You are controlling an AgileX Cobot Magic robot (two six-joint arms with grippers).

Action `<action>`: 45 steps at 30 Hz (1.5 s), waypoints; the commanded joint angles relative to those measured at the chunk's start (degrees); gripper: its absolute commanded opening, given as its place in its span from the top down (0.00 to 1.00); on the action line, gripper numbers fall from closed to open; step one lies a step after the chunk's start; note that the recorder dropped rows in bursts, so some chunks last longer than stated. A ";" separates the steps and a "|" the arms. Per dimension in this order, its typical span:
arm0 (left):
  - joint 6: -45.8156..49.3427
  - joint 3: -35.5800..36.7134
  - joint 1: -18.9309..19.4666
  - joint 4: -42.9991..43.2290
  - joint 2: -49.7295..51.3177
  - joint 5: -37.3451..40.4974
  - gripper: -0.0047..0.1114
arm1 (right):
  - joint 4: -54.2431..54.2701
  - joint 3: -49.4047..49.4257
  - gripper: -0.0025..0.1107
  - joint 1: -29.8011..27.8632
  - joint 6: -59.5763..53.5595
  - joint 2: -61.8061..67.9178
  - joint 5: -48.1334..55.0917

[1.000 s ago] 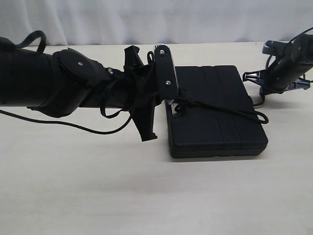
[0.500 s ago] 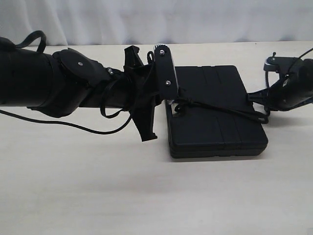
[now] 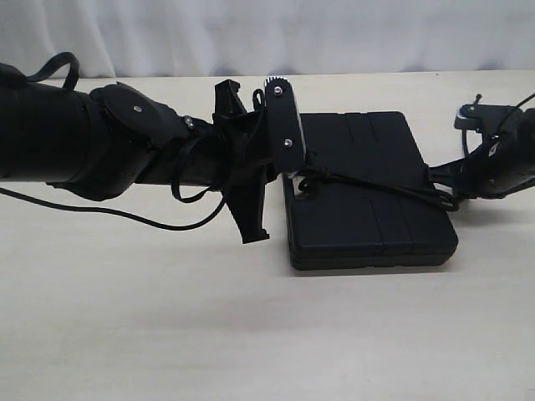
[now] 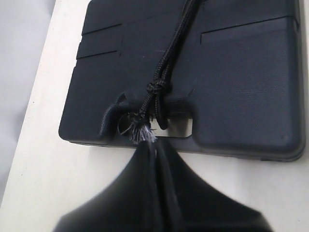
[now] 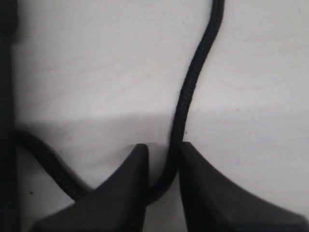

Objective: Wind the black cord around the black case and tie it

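Observation:
The black case lies flat on the table, right of centre. The black cord crosses its top from the handle slot to the right edge, where it loops onto the table. My left gripper is at the handle slot. In the left wrist view it is shut on the cord's frayed end, just below the small knot. My right gripper sits low at the case's right edge. Its jaws stand slightly apart with the cord running between them, against one finger.
The light wooden table stretches in front of the case. My bulky left arm spans the left half, and its thin cable trails on the table. A white backdrop closes the far side.
My right gripper came in from the far right towards the case's right edge and its jaws parted around the cord. The left gripper and the case stayed put.

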 commanded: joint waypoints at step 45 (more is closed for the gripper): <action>-0.35 0.09 0.07 -0.33 -0.48 0.43 0.96 | 32.95 -28.00 0.94 -15.47 -22.05 20.37 22.92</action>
